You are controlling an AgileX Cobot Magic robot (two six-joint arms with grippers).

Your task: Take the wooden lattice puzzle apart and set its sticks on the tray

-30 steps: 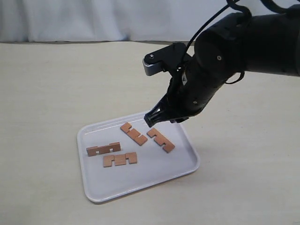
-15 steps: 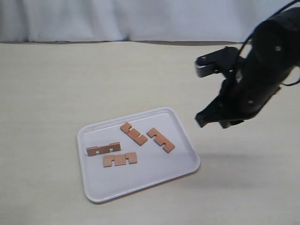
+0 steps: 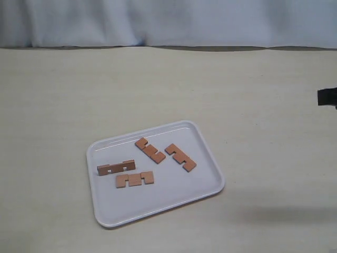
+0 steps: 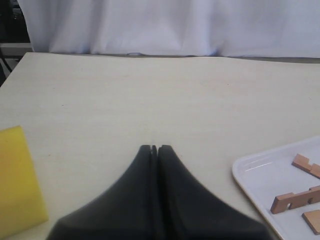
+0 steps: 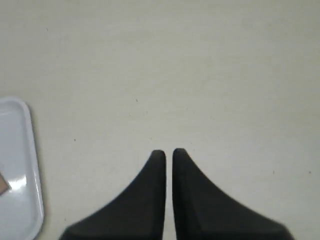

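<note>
Four sticks lie separate on the tray [image 3: 158, 203], none touching another; the tray sits flat on the desk [image 3: 253, 158]. Stick 1 [image 3: 150, 150] and stick 2 [image 3: 180, 157] lie side by side, their long axes parallel on a diagonal from the rear left of the exterior view to its front right. Stick 1's notches open toward the rear right, stick 2's toward the front left. Stick 3 [image 3: 116, 167] and stick 4 [image 3: 135, 179] run nearly crosswise in that view, stick 3 with notches on its rear edge and stick 4 on its front edge. The left end effector [image 4: 154, 148] has its fingers pressed together and holds nothing. The tray corner and three stick ends lie off to one side of it, near but clear of the tips, and a yellow block [image 4: 17, 180] lies on its other side. The right end effector [image 5: 168, 152] is nearly closed, with a thin slit between the fingers and nothing in it. It is over bare desk, with the tray rim beside it and apart. In the exterior view only a dark bit of the right arm [image 3: 326, 97] shows, well clear of the tray.
</note>
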